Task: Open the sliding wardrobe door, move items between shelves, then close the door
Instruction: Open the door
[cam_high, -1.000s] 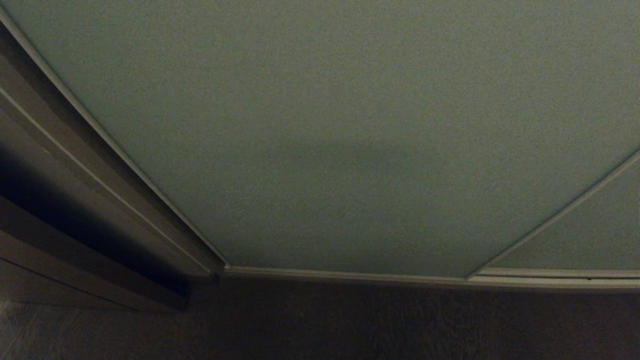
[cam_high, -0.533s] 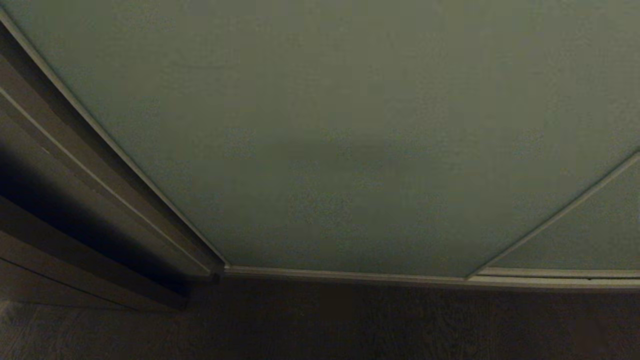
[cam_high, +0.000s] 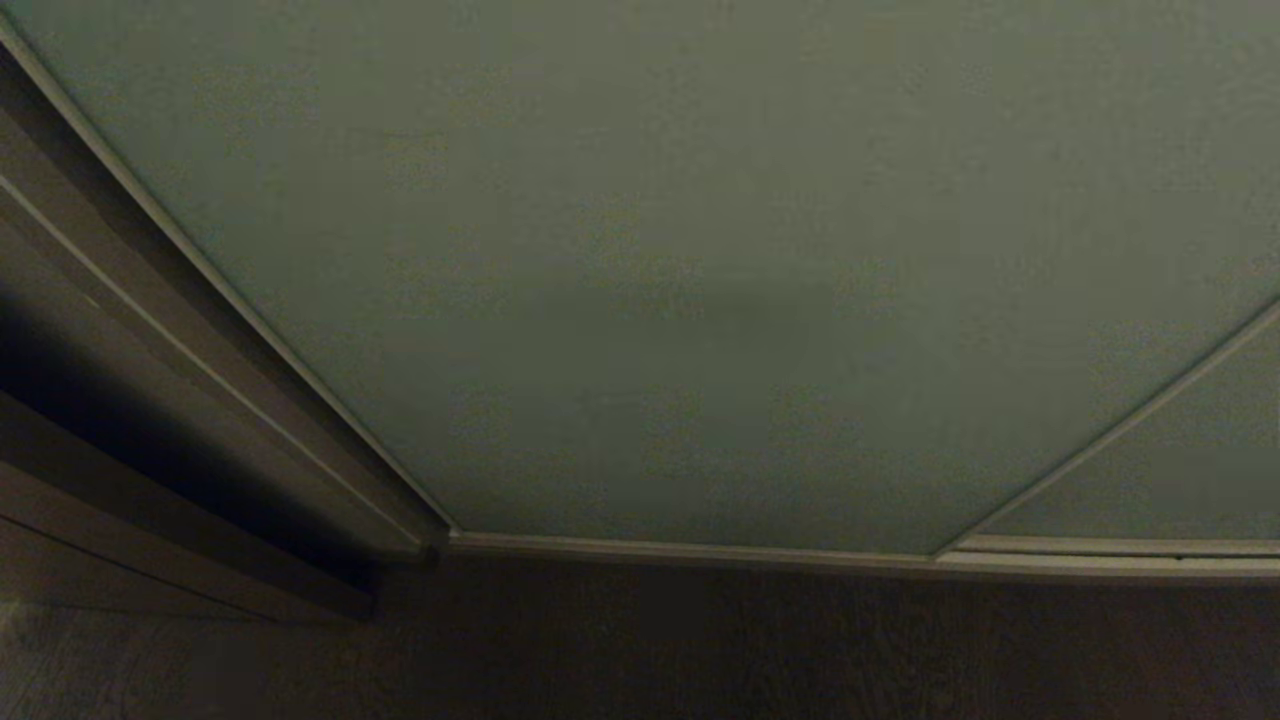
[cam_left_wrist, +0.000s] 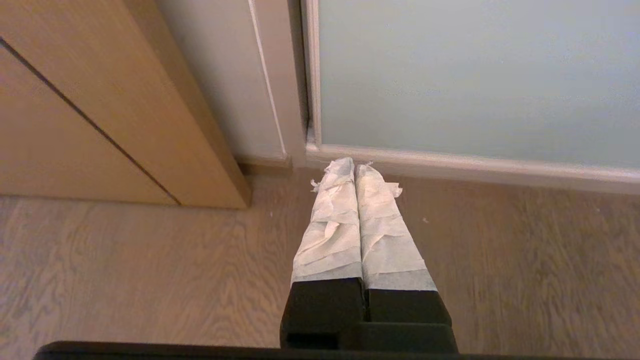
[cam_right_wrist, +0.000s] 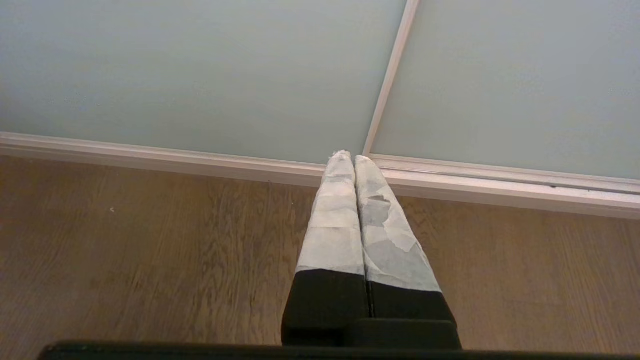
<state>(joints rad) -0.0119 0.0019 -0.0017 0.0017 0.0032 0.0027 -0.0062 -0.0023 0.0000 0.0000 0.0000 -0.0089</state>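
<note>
Head view: the sliding wardrobe door fills most of the frame, a pale grey-green panel, closed. Its thin beige frame runs along the bottom edge where it meets the wooden floor. A second grey-green panel sits at far right, split from the first by a thin beige strip. Brown wooden panels stand at left, in deep shadow. Neither arm shows here. No toys or shelves visible.

Left wrist view: left pincer closed, its two white-wrapped fingers pressed together, holding nothing. Tips point toward the door's lower left corner, close to the bottom frame rail; contact cannot be judged. The light wooden cabinet side stands to the left, with a pale upright jamb between it and the door.

Right wrist view: right pincer closed, taped fingers together, empty. Tips point at the spot where the vertical strip between the two grey-green panels meets the bottom rail. Wooden floor lies beneath.
</note>
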